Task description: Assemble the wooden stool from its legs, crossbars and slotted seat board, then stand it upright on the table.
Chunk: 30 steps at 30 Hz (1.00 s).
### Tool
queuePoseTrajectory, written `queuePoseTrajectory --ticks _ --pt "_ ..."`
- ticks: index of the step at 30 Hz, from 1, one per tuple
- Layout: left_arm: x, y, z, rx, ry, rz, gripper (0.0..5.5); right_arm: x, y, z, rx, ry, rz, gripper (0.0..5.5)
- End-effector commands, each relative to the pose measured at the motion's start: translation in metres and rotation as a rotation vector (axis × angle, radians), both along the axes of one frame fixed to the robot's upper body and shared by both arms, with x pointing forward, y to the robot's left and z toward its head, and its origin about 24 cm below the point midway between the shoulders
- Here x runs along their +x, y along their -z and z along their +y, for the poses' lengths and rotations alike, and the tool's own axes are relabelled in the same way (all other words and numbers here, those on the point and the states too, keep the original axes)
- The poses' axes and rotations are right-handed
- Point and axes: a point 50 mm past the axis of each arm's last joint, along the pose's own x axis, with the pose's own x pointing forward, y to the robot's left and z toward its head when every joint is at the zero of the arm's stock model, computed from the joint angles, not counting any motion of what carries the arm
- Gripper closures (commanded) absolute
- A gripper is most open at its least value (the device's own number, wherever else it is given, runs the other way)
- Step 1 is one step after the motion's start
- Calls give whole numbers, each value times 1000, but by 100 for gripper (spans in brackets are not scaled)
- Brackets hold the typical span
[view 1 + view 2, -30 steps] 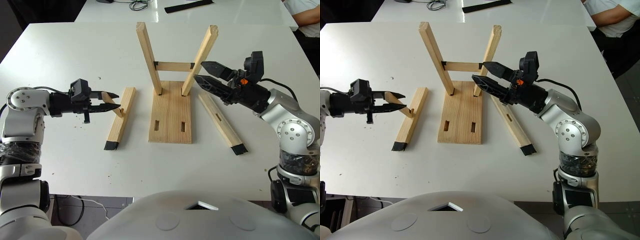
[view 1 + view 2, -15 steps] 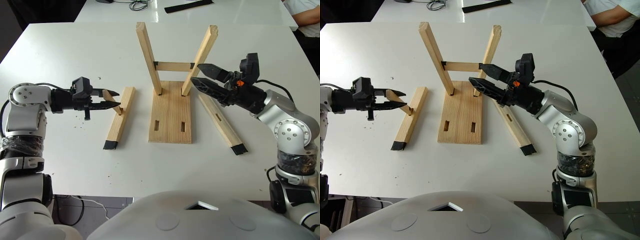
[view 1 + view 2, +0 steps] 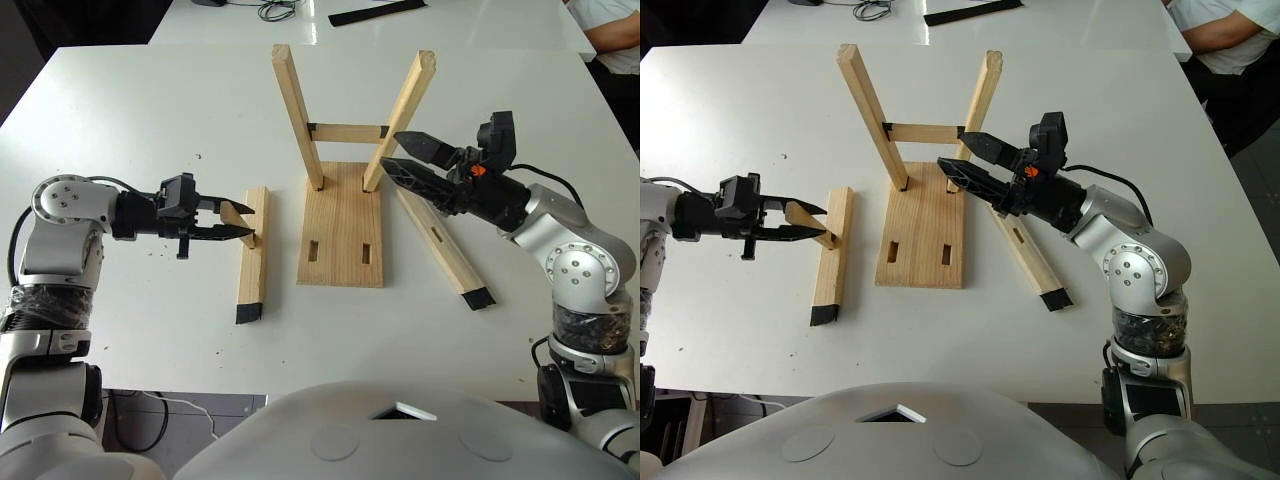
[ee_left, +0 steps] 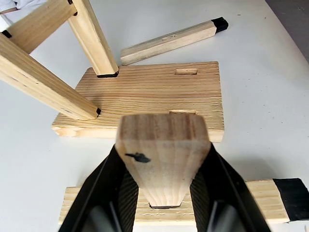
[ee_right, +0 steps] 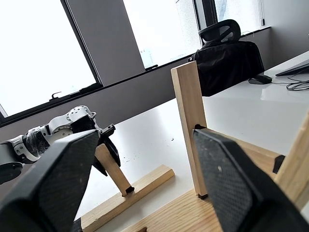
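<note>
The left fingers point(image 4: 94, 193) are closed tight on a short bar point(image 4: 163, 154). The far end of that bar is stuck in a loose leg point(image 3: 255, 255). This leg lies flat on the worktop point(image 3: 150, 100), just under the fingertips. Just past those tips lies the seat board point(image 3: 340, 215), flat, between the two sets of fingers. Two legs point(image 3: 298, 115) stand in its far slots, with a long bar point(image 3: 348, 132) joining them. The two near slots point(image 3: 313, 249) are empty.

The right fingers point(image 3: 422, 147) are open and hold nothing. Their tips are right beside one standing leg. I cannot tell if they touch it. Below them another loose leg point(image 3: 445, 250) lies on the worktop beside the board.

I think the job is about half done. The step now looks like bringing the leg with its bar over to the board. To do it well, the left fingers need a firm squeeze, because the bar could slip out of its hole. Lift slowly so the leg does not swing. The standing legs look black where they meet the board, so the black end likely goes in the slot. The open fingers could steady the standing legs so the board does not slide.
</note>
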Motion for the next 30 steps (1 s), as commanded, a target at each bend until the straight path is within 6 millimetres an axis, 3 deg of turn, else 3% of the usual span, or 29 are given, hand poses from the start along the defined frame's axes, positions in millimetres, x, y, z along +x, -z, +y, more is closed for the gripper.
queuePoseTrajectory --ticks 1,11,30 --pt "-2 7 -1 45 32 50 420 0 -1 1 2 -10 8 194" --pt "-6 39 9 109 4 223 420 -3 0 5 14 -4 28 194" --pt "-6 69 15 112 -65 307 420 1 3 14 21 -40 60 194"
